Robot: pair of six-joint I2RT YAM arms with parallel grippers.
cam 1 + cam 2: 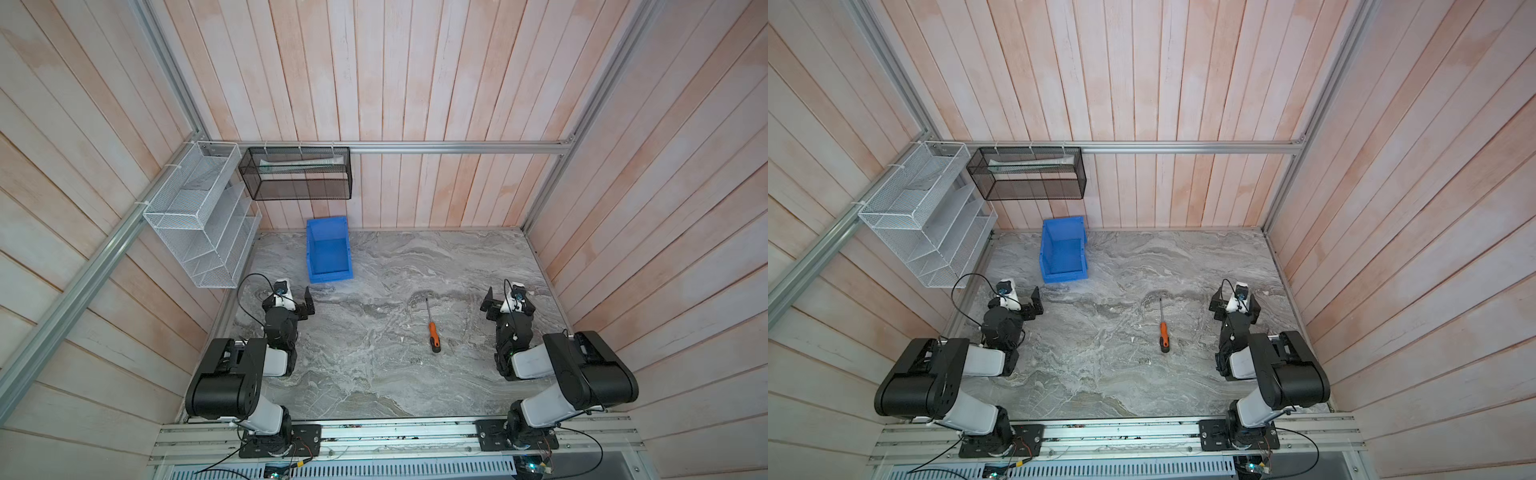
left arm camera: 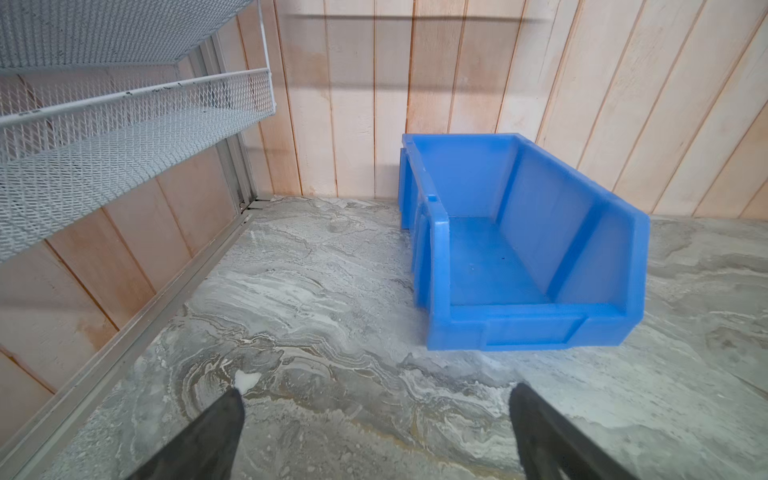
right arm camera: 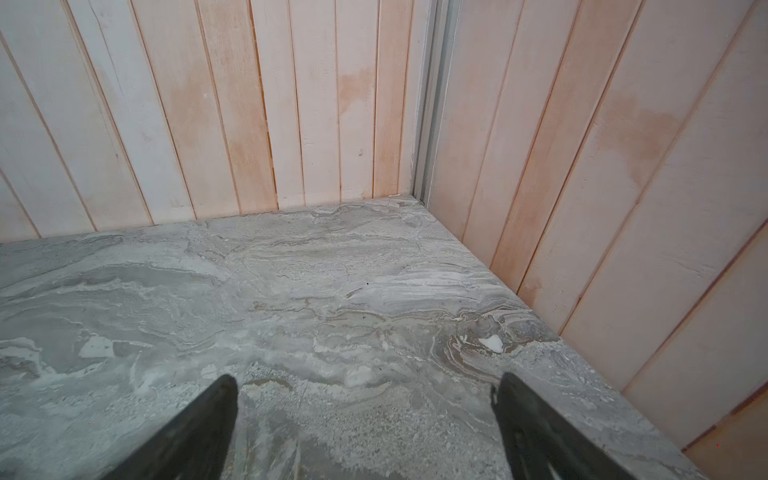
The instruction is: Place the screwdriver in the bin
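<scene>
The screwdriver (image 1: 432, 328) (image 1: 1163, 328), with an orange handle, black end and thin silver shaft, lies flat on the marble tabletop right of centre, its shaft pointing toward the back wall. The blue bin (image 1: 330, 276) (image 1: 1065, 276) (image 2: 519, 328) stands empty against the back wall, left of centre, with its low front lip facing forward. My left gripper (image 1: 309, 303) (image 1: 1036, 305) (image 2: 376, 390) hovers open just in front of the bin and holds nothing. My right gripper (image 1: 488, 305) (image 1: 1217, 303) (image 3: 365, 380) is open and empty, to the right of the screwdriver. It faces the back right corner.
A white wire rack (image 1: 199, 216) (image 2: 124, 124) hangs on the left wall above the table's left edge. A black mesh basket (image 1: 297, 174) hangs on the back wall above the bin and holds a white tube. Wooden walls close three sides.
</scene>
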